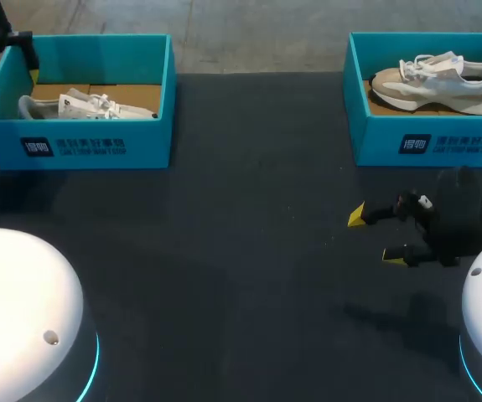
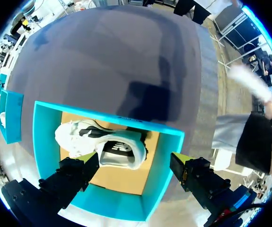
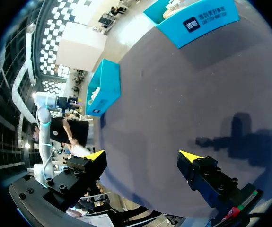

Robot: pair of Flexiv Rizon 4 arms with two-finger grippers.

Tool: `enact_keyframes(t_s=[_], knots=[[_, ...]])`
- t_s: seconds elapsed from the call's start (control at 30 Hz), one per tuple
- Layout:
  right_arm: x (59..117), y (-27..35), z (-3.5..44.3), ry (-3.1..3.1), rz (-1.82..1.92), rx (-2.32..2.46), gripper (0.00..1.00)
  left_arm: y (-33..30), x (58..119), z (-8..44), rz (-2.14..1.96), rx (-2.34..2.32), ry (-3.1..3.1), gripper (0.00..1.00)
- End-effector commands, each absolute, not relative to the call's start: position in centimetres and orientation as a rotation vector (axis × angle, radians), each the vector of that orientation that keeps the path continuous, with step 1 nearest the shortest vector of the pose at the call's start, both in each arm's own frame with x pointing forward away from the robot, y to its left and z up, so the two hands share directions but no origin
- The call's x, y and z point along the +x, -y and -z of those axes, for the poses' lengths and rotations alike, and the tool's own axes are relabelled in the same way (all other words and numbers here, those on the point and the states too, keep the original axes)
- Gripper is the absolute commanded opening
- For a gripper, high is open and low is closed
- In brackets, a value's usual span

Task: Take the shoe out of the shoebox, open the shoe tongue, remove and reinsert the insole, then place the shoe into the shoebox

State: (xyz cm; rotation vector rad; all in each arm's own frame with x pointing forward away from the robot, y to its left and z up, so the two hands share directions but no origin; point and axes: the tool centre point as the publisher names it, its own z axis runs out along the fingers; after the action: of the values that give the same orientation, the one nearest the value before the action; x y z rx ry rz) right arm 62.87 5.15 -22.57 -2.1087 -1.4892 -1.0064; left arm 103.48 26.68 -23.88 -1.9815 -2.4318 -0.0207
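Left gripper (image 2: 135,161): fingers apart, poised over white lace-up sneaker (image 2: 86,137) in open teal cardboard shoebox (image 2: 46,142), likely for pickup.
Right gripper (image 3: 142,155): fingers spread, holding nothing, over dark tabletop (image 1: 241,251), probably leaving room.

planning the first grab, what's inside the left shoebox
The left shoebox holds one white shoe lying on its brown cardboard floor. In the head view the near wall covers the shoe's sole, and the floor under the shoe is hidden.
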Motion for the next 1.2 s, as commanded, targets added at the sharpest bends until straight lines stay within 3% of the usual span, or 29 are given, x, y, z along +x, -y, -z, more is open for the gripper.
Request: enact_keyframes(t_s=[0.03, 0.3, 0.63, 1.2], knots=[[62.5, -5.1, 22.4, 1.489, 1.008, -2.112, 1.00, -26.7, 103.4, 23.9, 0.025, -1.983, 2.432, 1.00], [63.4, -2.8, 21.8, 1.528, 1.018, -2.152, 1.00, -26.1, 103.6, 23.8, 0.030, -1.914, 2.482, 1.00], [68.4, 5.7, 18.9, 1.696, 0.863, -2.343, 1.00, -24.3, 102.4, 21.2, -0.067, -1.291, 2.880, 1.00], [75.6, 13.5, 17.7, 1.815, 0.817, -2.343, 1.00, -22.4, 96.8, 19.8, -0.184, -1.159, 2.842, 1.00]])
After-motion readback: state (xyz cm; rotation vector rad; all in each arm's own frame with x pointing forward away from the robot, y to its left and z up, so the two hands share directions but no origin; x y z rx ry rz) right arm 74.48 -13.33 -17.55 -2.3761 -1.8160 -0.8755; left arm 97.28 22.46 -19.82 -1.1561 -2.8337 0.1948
